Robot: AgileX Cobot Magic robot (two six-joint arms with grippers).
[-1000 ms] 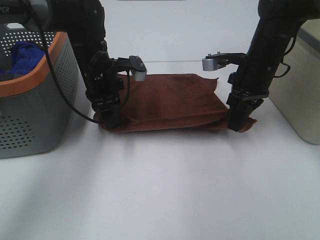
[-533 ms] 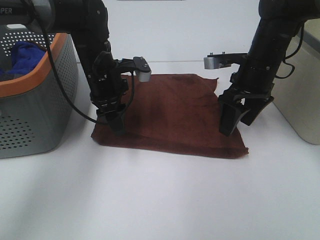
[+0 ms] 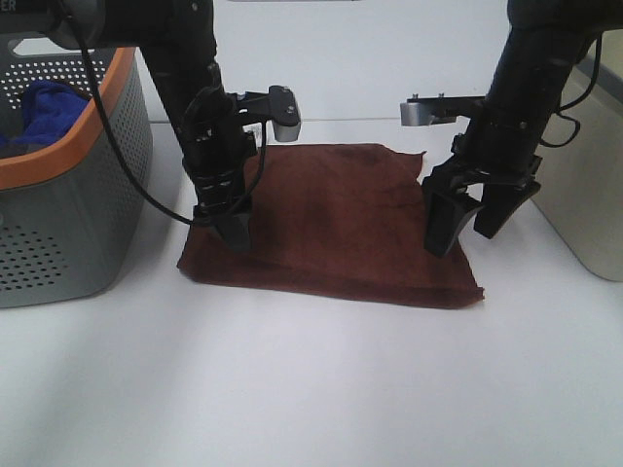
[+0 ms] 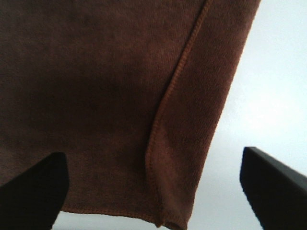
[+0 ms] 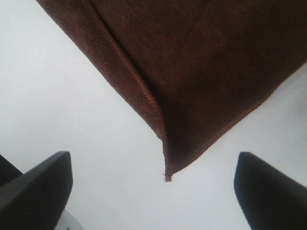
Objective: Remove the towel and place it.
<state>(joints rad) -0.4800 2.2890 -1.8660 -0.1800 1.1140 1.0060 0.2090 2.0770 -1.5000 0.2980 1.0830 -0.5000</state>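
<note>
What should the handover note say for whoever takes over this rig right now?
Left gripper: open, holding nothing, over the towel's near left corner.
Right gripper: open, holding nothing, over the towel's near right corner.
Towel: spread out on the white table, between the arms and outside the grey basket. The blue cloth is in the basket.
Done: the towel looks placed, laid out and free of both grippers.
Left: probably just lifting both arms clear. Whether this is the intended spot cannot be told from the views.
</note>
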